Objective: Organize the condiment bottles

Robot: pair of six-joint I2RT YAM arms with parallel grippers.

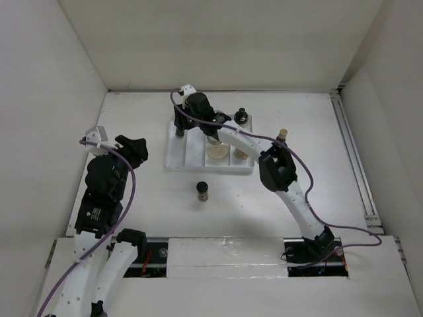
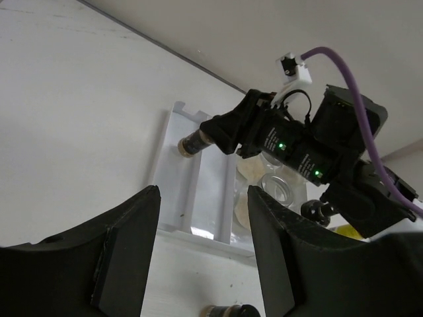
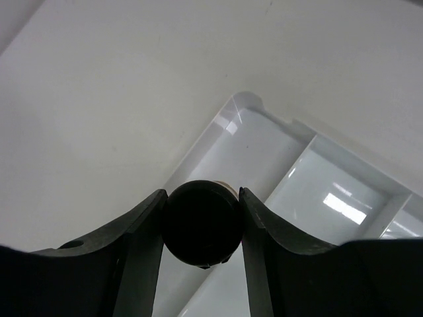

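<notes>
With right fingers (image 3: 132, 251) clamped on the black-capped bottle (image 3: 200, 224), lower it upright into the tray (image 3: 264, 145) end slot; left fingers (image 2: 125, 257) gape empty.

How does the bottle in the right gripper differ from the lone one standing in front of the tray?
The held bottle is clamped between the right gripper's fingers; the lone bottle stands free on the table, untouched. The held bottle is over the tray's end compartment; the lone bottle is outside the tray, on its near side. Both are small with black caps.
</notes>
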